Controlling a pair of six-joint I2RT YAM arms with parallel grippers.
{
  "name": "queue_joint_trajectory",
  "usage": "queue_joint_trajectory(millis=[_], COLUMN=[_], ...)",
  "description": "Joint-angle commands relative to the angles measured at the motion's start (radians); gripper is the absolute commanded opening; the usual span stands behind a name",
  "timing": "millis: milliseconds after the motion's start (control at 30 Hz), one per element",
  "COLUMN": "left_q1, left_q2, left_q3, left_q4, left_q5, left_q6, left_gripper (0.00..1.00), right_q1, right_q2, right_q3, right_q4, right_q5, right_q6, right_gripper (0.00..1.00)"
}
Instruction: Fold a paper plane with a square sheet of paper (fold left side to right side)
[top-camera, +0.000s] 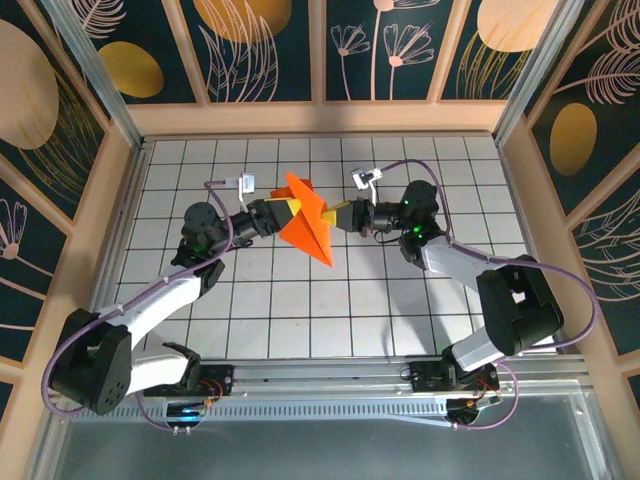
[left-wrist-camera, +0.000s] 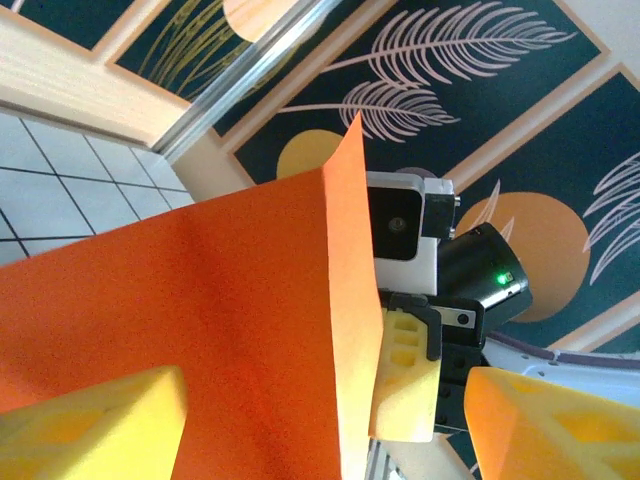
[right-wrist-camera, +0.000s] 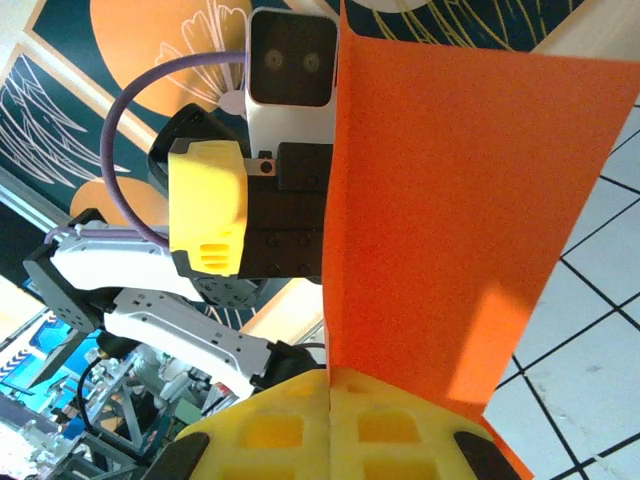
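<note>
You are looking down on a white gridded table (top-camera: 300, 310) walled by dark panels (top-camera: 400, 45) painted with pale leaves and orange discs. Your two arms reach in from the near edge and meet over the far half of the table, with the square sheet of paper (top-camera: 310, 228) between them. The paper is bright orange and already creased into a pointed wedge. Its broad end faces the far wall and its tip points toward the near right. The left gripper (top-camera: 287, 209) comes at it from the left and the right gripper (top-camera: 338, 216) from the right, each right at the paper's edge. Whether the tip touches the table cannot be told.

In the right wrist view, the right gripper (right-wrist-camera: 328, 388) has its yellow fingers pressed together at the bottom of the picture. The square sheet of paper (right-wrist-camera: 450, 200) rises straight out of the seam between them, so this hand is clamped on the paper. Beyond the paper's left edge you see one yellow finger of the left gripper, with its partner hidden behind the orange.

In the left wrist view, the left gripper (left-wrist-camera: 325, 405) has its two yellow fingers well apart, one low on the left and one low on the right. The square sheet of paper (left-wrist-camera: 200, 300) stands between them with a sharp upright fold. It passes close by the left finger, but contact cannot be judged.
</note>
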Motion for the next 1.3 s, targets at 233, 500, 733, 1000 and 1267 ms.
queue_joint_trajectory(millis=[233, 500, 733, 1000, 1267], left_q1=[-0.033, -0.038, -0.038, -0.043, -0.054], left_q2=[0.040, 0.038, 0.029, 0.033, 0.045], left_q3=[0.060, 0.053, 0.051, 0.047, 0.057], left_q4=[0.022, 0.023, 0.012, 0.051, 0.077], left_q5=[0.011, -0.013, -0.039, -0.052, -0.050], left_q6=[0.023, 0.018, 0.020, -0.009, -0.026], left_gripper=[0.53, 0.29, 0.14, 0.08, 0.08], right_q1=[0.030, 0.028, 0.015, -0.034, -0.013], right_q2=[0.042, 0.028, -0.031, -0.182, -0.200], right_q3=[0.049, 0.053, 0.051, 0.007, -0.040], right_q4=[0.016, -0.068, -0.192, -0.413, -0.433], right_q5=[0.005, 0.039, 0.102, 0.226, 0.224], right_q6=[0.002, -0.055, -0.137, -0.318, -0.344], right_gripper=[0.00, 0.00, 0.15, 0.47, 0.76])
